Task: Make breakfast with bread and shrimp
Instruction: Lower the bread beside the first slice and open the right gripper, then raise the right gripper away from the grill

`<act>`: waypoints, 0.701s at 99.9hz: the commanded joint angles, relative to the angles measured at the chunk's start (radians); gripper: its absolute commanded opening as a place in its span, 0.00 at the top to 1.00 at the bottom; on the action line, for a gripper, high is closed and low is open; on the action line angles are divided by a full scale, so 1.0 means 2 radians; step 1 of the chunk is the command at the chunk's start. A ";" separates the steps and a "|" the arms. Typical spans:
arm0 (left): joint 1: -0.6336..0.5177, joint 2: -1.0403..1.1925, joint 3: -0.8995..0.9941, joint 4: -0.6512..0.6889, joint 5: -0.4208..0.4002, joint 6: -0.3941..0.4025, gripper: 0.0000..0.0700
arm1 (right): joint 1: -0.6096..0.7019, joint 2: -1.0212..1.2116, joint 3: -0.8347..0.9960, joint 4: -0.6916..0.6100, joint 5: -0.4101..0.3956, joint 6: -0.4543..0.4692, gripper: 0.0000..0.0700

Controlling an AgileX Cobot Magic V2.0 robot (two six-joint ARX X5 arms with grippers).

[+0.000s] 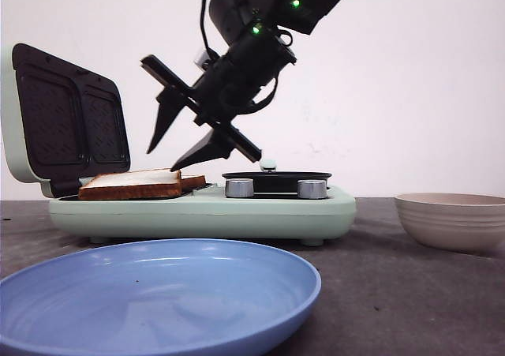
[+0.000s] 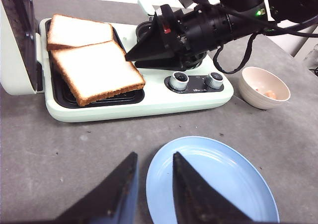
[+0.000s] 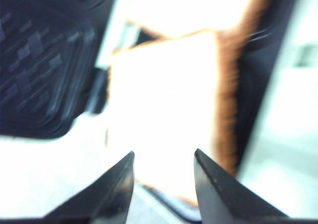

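**Front view: right arm over the bread, nothing held**

I am holding my right gripper (image 1: 177,139) open and empty above the bread (image 2: 94,72) lying in the sandwich maker (image 1: 201,210). Risk: a skewed pinch tearing a slice. My left gripper (image 2: 154,186) is hanging open over the blue plate (image 2: 218,184). The shrimp (image 2: 270,93) are showing only faintly in the bowl (image 2: 263,87).

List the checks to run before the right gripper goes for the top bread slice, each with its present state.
1. Right gripper open, empty: ok.
2. Aimed at top bread slice: ok.
3. Top slice overlaps second slice, could drag it: not ok.
4. Sandwich maker lid open: ok.
5. Blue plate free: ok.
6. Left gripper open, clear of the maker: ok.
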 commanded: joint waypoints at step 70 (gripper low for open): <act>0.000 0.000 0.001 0.007 -0.002 0.009 0.88 | 0.008 -0.054 0.015 -0.002 0.058 -0.106 0.68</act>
